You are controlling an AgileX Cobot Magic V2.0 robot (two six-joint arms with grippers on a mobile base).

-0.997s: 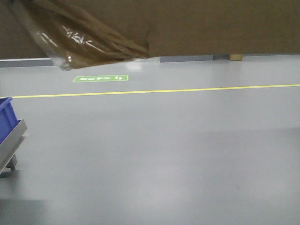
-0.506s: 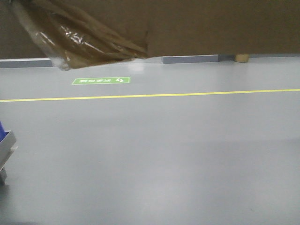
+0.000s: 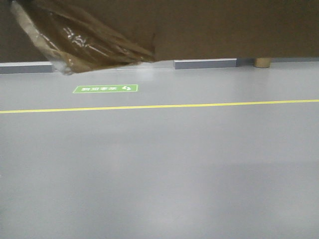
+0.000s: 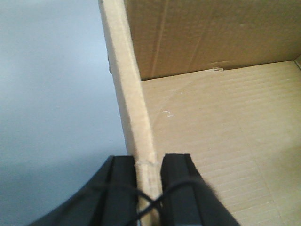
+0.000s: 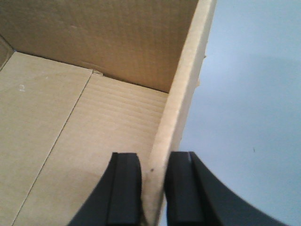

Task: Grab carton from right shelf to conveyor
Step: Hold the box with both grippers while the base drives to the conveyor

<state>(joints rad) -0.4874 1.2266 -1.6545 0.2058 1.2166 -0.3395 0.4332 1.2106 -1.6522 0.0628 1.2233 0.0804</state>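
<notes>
Two pinches carry the carton [image 4: 211, 141]: left gripper [image 4: 149, 162] and right gripper [image 5: 153, 160] each clamp one thin wall, so flexing cardboard could slip free.

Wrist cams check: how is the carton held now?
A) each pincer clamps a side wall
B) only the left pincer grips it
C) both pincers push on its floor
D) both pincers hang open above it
A: the left pincer straddles one wall of the carton and the right pincer straddles another, fingers on both faces.
</notes>
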